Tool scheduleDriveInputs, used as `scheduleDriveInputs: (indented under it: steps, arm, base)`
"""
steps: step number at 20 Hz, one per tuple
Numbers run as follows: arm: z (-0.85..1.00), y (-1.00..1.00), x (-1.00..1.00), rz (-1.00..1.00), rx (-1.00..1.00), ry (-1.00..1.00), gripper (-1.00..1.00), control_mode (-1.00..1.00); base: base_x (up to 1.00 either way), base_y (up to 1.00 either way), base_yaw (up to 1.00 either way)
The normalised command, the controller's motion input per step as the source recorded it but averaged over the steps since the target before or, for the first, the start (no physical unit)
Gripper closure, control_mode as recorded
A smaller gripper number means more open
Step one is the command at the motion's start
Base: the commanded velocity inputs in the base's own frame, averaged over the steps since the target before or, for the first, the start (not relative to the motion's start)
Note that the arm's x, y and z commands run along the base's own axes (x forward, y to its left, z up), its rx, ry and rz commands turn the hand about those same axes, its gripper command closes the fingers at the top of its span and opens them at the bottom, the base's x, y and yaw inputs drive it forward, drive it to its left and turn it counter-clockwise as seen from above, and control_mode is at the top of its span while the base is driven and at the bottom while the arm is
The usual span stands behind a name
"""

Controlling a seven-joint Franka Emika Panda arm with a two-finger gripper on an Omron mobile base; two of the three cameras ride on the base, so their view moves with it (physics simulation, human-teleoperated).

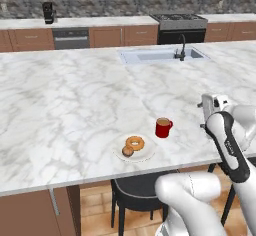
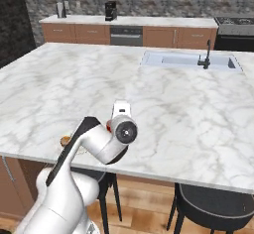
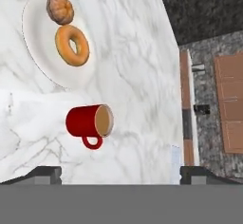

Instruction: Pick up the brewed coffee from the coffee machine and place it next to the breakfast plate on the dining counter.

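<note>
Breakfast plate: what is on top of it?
On the breakfast plate lie a glazed ring doughnut and a small brown pastry, side by side. The plate surface around them is bare.

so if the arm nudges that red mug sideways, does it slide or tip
Probably slides: the red mug looks squat and stands upright on the smooth marble dining counter. It seems filled nearly to the rim, so a quick shove could slop coffee. A push on the side handle would likely spin it toward the breakfast plate.
</note>
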Motion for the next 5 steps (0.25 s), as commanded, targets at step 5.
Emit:
scheduleDriveInputs:
  steps: [5]
  arm:
    - [0.0,-0.51,-0.5,0.0,0.21,-0.15,-1.0,-1.0]
  base:
    - [0.0,0.0,0.0]
